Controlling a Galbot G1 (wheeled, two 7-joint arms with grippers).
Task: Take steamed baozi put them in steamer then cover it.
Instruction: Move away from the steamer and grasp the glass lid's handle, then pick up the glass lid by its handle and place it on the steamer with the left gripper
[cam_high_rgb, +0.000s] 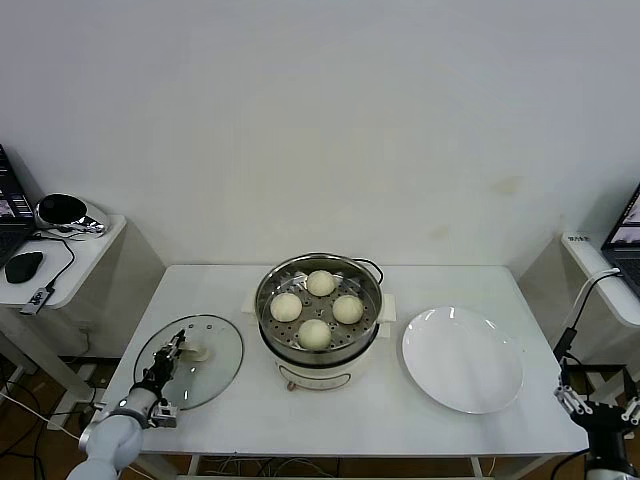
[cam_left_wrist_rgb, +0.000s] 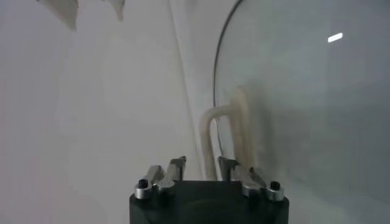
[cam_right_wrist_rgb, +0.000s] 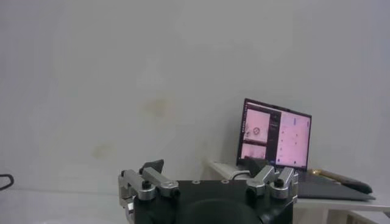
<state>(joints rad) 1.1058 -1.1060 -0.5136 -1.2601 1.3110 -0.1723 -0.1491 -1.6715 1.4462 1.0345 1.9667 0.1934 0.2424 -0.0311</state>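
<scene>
The steamer (cam_high_rgb: 335, 360) stands uncovered at the table's middle. Four steamed baozi lie on its perforated tray: one at the back (cam_high_rgb: 320, 283), one on the left (cam_high_rgb: 286, 306), one on the right (cam_high_rgb: 347, 308), one in front (cam_high_rgb: 314, 333). The glass lid (cam_high_rgb: 215, 365) lies flat on the table to the steamer's left. My left gripper (cam_high_rgb: 178, 350) is low over the lid at its cream handle (cam_high_rgb: 198, 352). In the left wrist view the gripper (cam_left_wrist_rgb: 202, 165) is open, its fingers either side of the handle's (cam_left_wrist_rgb: 239, 115) near end. My right gripper (cam_high_rgb: 598, 408) is parked, open and empty, beyond the table's front right corner.
A flat white plate (cam_high_rgb: 462, 358) lies right of the steamer. A side table (cam_high_rgb: 85, 250) at the left carries a mouse and a round device. Another side table with a laptop (cam_right_wrist_rgb: 274, 137) stands at the right. The steamer's black handle loops out at its back right.
</scene>
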